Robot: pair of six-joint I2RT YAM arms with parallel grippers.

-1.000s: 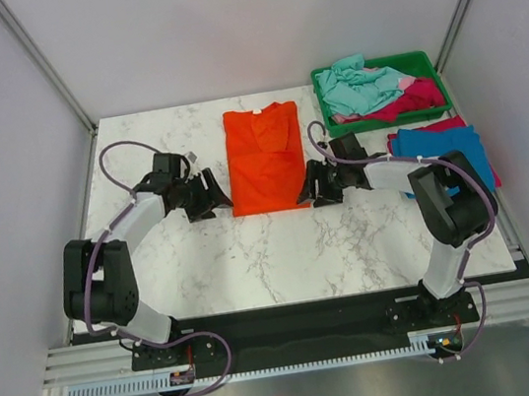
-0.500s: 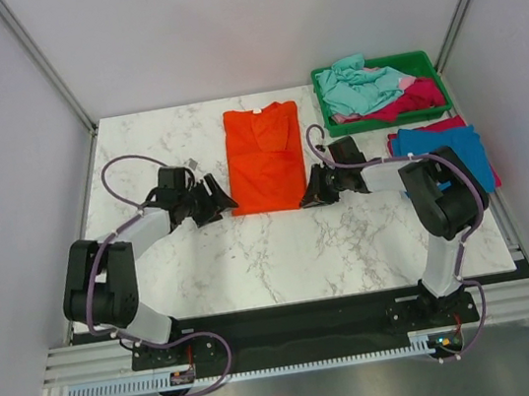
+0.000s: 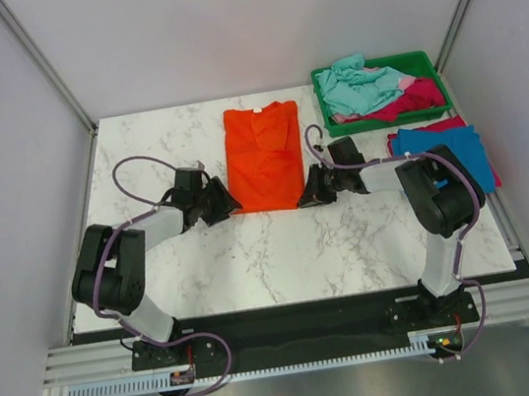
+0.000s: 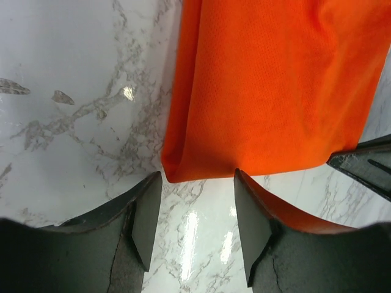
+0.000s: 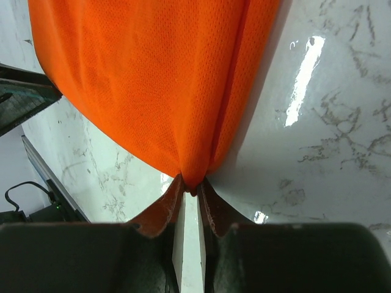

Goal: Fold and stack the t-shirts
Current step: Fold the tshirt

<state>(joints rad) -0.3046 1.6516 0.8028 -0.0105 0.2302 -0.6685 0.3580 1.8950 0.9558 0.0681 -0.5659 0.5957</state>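
An orange t-shirt (image 3: pixel 263 156) lies folded lengthwise on the marble table, collar at the far end. My left gripper (image 3: pixel 229 204) is open at its near left corner; in the left wrist view the corner (image 4: pixel 183 168) lies just ahead of the gap between my jaws (image 4: pixel 195 201). My right gripper (image 3: pixel 306 197) is shut on the near right corner of the orange shirt (image 5: pixel 153 85), pinched at the fingertips (image 5: pixel 194 186). Teal (image 3: pixel 352 85) and magenta (image 3: pixel 409 99) shirts lie crumpled in a tray. A blue shirt (image 3: pixel 447 151) lies over a pink one at the right.
A green plastic tray (image 3: pixel 418 60) stands at the far right corner of the table. The folded blue and pink pile lies near the right table edge, beside my right arm. Bare marble (image 3: pixel 283 255) stretches in front of the orange shirt.
Both grippers moved in toward the shirt's near corners. The right one closed on the right corner; the left one came up to the left corner.
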